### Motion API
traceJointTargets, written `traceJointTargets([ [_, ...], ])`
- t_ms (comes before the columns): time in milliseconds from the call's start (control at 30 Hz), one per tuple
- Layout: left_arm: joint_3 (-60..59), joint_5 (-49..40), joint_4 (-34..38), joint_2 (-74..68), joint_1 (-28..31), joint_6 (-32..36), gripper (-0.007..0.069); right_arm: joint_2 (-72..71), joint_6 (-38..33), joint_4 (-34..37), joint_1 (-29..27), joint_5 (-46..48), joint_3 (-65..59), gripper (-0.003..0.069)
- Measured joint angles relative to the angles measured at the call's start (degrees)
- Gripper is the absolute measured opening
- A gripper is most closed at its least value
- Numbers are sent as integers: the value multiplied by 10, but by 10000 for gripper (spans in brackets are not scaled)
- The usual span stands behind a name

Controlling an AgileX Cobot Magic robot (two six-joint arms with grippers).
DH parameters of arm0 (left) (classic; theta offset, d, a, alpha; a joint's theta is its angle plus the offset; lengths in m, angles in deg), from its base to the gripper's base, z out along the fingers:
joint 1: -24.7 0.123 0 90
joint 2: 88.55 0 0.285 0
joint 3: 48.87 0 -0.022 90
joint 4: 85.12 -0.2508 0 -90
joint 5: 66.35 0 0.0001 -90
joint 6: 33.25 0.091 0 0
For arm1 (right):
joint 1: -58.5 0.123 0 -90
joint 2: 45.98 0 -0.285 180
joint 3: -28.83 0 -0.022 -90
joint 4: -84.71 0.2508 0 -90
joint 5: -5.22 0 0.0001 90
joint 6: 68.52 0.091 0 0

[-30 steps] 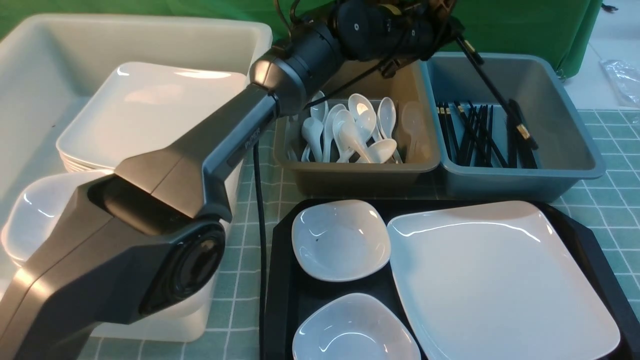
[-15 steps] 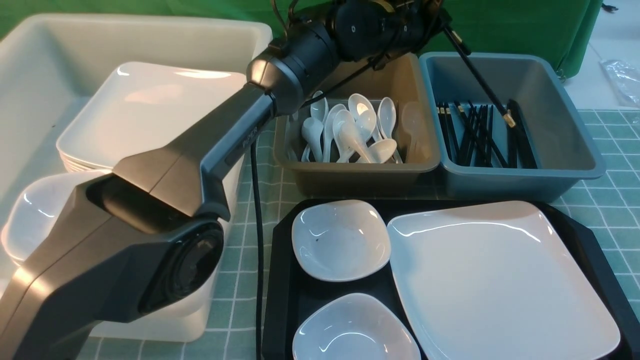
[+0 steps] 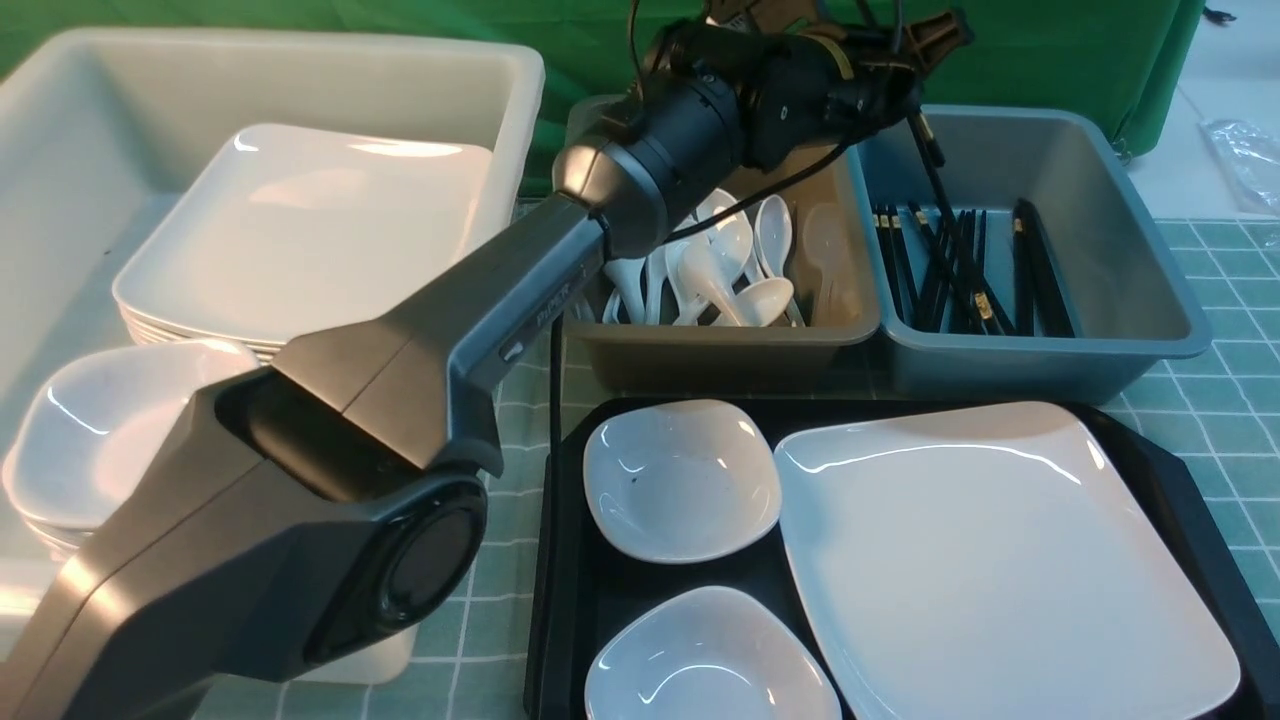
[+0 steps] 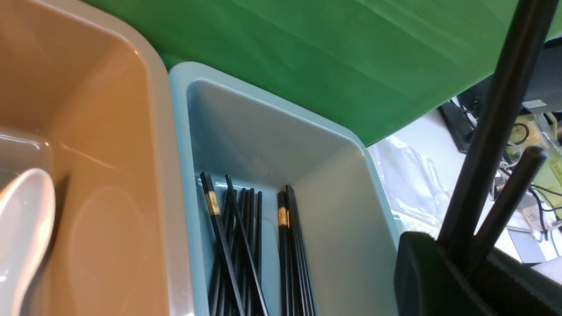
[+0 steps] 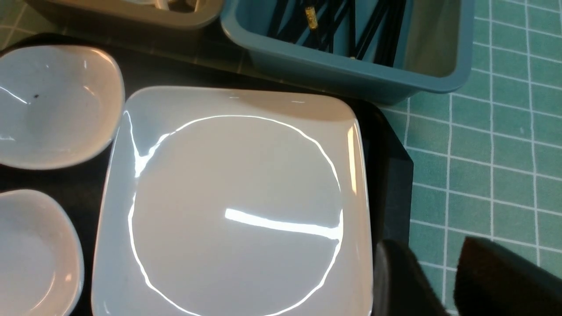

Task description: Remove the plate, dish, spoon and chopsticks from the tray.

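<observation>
Two small dishes share the left side of the tray (image 3: 562,600) in the lower middle of the front view: the nearer dish (image 3: 705,660), cut off by the bottom edge, and the farther dish (image 3: 680,480), marked by a tiny dark speck; just beside them the plate (image 3: 990,560) fills the tray's right side, its near edge running out of frame; in the right wrist view the right gripper (image 5: 432,252) shows only as two dark finger stubs in the lower right corner, parted with nothing between them, above the tray's edge by the plate's corner; the left arm (image 3: 330,480) bulks across the lower left and bears small pale lettering too blurred to read with certainty; behind it a white bin (image 3: 300,60) holds stacked plates (image 3: 300,230) and stacked dishes (image 3: 110,430), partly hidden; beyond the tray a brown tub (image 3: 720,345) holds white soup spoons (image 3: 745,285), several masked by the arm; touching it on the right, a blue-grey tub (image 3: 1050,350) holds loose chopsticks (image 3: 1040,280); over that tub the left gripper (image 4: 461,259) is clenched on the chopsticks (image 4: 496,123), one hanging down over the loose ones, the other ending just below the gripper; a crumpled clear wrapper (image 3: 1245,150) at upper right is hard to make out.
</observation>
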Motion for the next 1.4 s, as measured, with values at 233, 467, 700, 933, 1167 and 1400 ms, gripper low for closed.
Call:
traceJointTargets([
  [233,0,0,-3,0,0,3,31,0,0,0,0,0,0,241],
  [467,0,-25,29,0,0,56,49,0,0,0,0,1,0,241],
  [700,0,-103,96,-4,-9,164,52,0,0,0,0,2,0,241],
  [933,0,-109,99,-18,-28,191,52,0,0,0,0,2,0,241],
  [1167,0,-112,103,-30,-38,202,52,0,0,0,0,6,0,241],
  [1400,0,-113,124,-40,-38,240,67,0,0,0,0,7,0,241],
])
